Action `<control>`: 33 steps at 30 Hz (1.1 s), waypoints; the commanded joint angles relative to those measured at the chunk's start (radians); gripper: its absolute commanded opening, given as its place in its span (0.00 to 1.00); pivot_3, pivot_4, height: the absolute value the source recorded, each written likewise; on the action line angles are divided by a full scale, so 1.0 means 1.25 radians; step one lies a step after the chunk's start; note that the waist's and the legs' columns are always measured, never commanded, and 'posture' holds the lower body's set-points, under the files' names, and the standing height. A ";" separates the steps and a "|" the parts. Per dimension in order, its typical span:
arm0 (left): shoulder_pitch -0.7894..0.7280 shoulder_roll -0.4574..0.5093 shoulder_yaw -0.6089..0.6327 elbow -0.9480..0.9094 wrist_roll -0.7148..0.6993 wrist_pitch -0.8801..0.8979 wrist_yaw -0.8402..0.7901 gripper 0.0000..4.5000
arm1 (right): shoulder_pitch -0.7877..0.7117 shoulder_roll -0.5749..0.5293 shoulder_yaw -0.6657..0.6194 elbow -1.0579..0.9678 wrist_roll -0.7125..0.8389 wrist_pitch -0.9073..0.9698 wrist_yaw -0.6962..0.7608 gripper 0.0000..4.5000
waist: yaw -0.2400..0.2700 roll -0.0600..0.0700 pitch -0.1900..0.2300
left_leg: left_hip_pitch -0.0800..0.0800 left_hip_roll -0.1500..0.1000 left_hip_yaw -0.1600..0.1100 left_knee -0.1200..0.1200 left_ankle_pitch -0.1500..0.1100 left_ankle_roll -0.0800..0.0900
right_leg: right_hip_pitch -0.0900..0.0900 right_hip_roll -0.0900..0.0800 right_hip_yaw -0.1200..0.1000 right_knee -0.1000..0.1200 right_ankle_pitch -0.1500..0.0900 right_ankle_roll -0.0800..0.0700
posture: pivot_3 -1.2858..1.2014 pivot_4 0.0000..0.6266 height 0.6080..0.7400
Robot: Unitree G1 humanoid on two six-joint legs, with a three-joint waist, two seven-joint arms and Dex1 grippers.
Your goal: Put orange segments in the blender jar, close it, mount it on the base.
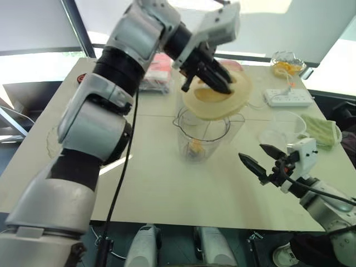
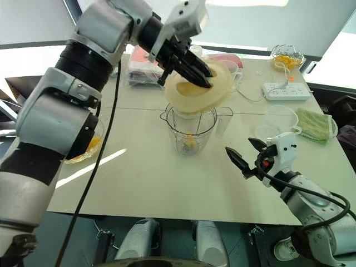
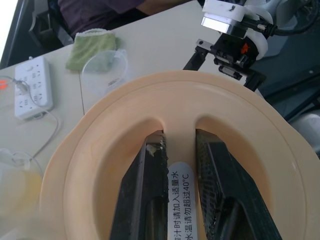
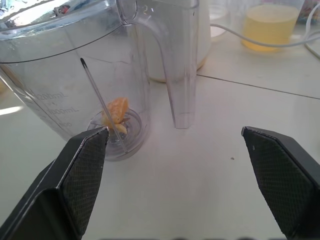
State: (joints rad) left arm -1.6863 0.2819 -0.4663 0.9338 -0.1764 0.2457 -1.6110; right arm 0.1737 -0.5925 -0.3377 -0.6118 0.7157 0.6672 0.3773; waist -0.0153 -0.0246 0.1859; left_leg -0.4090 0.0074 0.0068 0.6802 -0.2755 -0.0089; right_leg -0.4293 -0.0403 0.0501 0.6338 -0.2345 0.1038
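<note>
The left gripper (image 2: 192, 71) is clamped on the centre rib of a cream lid (image 1: 218, 100), held tilted above the jar (image 1: 201, 136); its fingertips are partly hidden in the lid's hollow. The jar stands mid-table with a segment (image 4: 116, 113) at its bottom. The right gripper (image 1: 264, 162), wide apart and empty, hovers near right. The base (image 4: 202, 35) is mostly hidden behind the jar.

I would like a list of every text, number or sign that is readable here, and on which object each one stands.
"汁时请加入适量水" and "水温请勿超过40°C": on a white sticker on the cream lid, between the left gripper fingers; the start of both lines is cut off.
Embossed scale numbers on the blender jar: too faint to read with certainty.
Marks on the power strip: too small to read.
</note>
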 commanded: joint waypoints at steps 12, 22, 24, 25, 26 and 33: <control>0.008 -0.097 -0.012 0.124 0.150 0.021 0.046 0.05 | 0.020 0.061 0.000 -0.052 -0.030 -0.028 -0.057 1.00 | 0.000 0.000 0.000 | -0.001 0.000 0.000 0.001 -0.001 0.002 | 0.000 0.000 0.000 -0.001 0.000 0.000 | 0.52 0.24 1.00; 0.043 -0.110 -0.012 0.103 0.210 0.056 0.003 0.05 | 0.000 0.074 0.020 -0.034 -0.047 -0.032 -0.058 1.00 | 0.002 0.000 0.000 | 0.000 0.000 0.000 0.001 -0.002 0.003 | 0.000 0.000 0.000 0.000 0.000 0.000 | 0.52 0.24 1.00; 0.058 -0.110 -0.013 0.083 0.213 0.077 -0.003 0.05 | -0.002 0.079 0.025 -0.034 -0.053 -0.034 -0.057 1.00 | 0.002 0.001 0.000 | 0.000 0.000 -0.001 0.001 -0.002 0.003 | 0.000 0.000 0.000 0.000 0.000 0.000 | 0.52 0.24 1.00; 0.067 -0.110 -0.013 0.071 0.215 0.090 -0.003 0.05 | -0.003 0.083 0.027 -0.032 -0.058 -0.037 -0.057 1.00 | 0.001 0.001 0.000 | 0.000 0.000 -0.001 0.001 -0.002 0.003 | 0.000 0.000 0.000 0.000 0.000 0.000 | 0.52 0.24 1.00; 0.076 -0.110 -0.011 0.058 0.216 0.104 -0.002 0.05 | -0.005 0.086 0.030 -0.029 -0.063 -0.040 -0.057 1.00 | 0.001 0.001 0.000 | 0.000 0.000 -0.001 0.001 -0.002 0.003 | 0.000 0.000 0.000 0.000 0.000 0.000 | 0.52 0.24 1.00; 0.191 -0.089 -0.006 -0.099 0.217 0.169 0.026 0.05 | -0.083 0.129 0.099 0.067 -0.159 -0.102 -0.073 1.00 | 0.000 0.004 -0.003 | 0.001 0.000 -0.003 0.001 -0.002 0.003 | 0.001 0.000 0.000 0.000 0.000 0.000 | 0.52 0.24 1.00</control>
State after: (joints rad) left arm -1.4895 0.1807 -0.4533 0.8383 0.0957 0.4232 -1.5663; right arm 0.0929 -0.4433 -0.2288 -0.5457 0.5479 0.5799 0.2920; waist -0.0148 -0.0196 0.1821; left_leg -0.4070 0.0078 0.0035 0.6818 -0.2779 -0.0047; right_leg -0.4274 -0.0397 0.0504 0.6344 -0.2345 0.1037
